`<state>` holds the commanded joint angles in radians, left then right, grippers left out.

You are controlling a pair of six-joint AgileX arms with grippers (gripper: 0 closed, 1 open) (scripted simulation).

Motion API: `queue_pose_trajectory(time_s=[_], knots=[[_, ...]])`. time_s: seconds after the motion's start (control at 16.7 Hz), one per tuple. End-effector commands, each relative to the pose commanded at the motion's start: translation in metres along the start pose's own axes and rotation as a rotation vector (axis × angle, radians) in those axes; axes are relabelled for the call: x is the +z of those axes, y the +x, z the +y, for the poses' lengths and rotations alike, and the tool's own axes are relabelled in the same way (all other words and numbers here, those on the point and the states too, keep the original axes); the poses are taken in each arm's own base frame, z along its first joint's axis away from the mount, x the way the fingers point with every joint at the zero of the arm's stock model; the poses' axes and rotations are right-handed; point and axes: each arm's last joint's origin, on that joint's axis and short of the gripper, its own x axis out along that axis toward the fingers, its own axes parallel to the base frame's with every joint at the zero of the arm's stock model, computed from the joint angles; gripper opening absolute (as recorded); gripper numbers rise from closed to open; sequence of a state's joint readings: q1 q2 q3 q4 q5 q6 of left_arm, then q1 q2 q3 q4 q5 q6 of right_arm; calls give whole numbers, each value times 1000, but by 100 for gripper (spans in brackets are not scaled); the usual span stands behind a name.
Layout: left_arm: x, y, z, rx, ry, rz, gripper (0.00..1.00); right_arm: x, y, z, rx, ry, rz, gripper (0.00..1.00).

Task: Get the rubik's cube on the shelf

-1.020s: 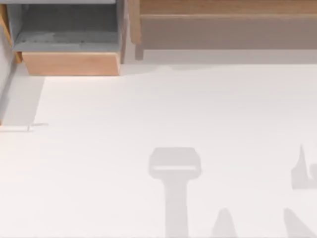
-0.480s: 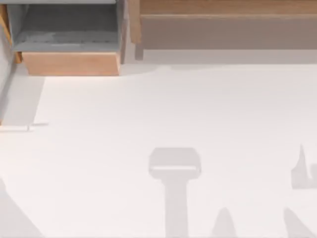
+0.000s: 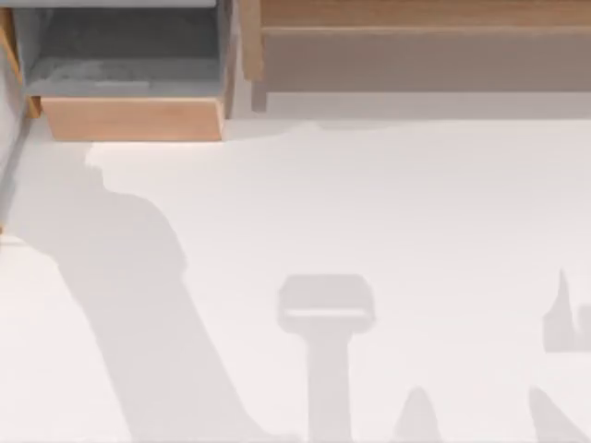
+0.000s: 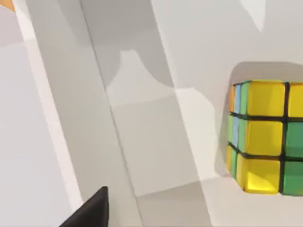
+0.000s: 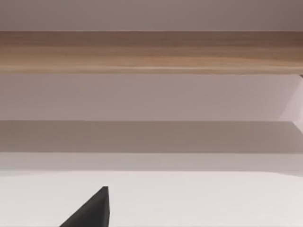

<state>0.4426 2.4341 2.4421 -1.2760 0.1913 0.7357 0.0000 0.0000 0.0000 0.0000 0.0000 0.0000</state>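
Note:
The rubik's cube (image 4: 265,137), with yellow and green tiles and dark lines, rests on the white surface in the left wrist view, partly cut off by the frame edge. A dark corner of my left gripper (image 4: 90,213) shows at that view's border, well apart from the cube. The shelf (image 3: 416,55), long and brown with a grey-brown front, runs along the back right of the table in the top view. In the right wrist view the shelf (image 5: 151,52) stands straight ahead, with a dark corner of my right gripper (image 5: 90,213) in front of it.
A shorter light-wood compartment (image 3: 129,118) with grey inner walls stands at the back left. The white table (image 3: 388,203) carries a broad arm shadow on its left side and smaller shadows along its front edge.
A broad shadow has swept in from the table's front left and now reaches up to the light-wood compartment. The other shadows have not moved.

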Motion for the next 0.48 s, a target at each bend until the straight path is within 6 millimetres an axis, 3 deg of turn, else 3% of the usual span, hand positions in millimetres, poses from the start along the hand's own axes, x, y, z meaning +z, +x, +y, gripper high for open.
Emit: queue_pose_trajectory(time_s=[0.24, 0.48], knots=[[11, 23, -23, -72, 20, 135, 100, 0, 0, 0, 0, 0, 0, 100], [11, 25, -25, -78, 22, 146, 100, 0, 0, 0, 0, 0, 0, 100]])
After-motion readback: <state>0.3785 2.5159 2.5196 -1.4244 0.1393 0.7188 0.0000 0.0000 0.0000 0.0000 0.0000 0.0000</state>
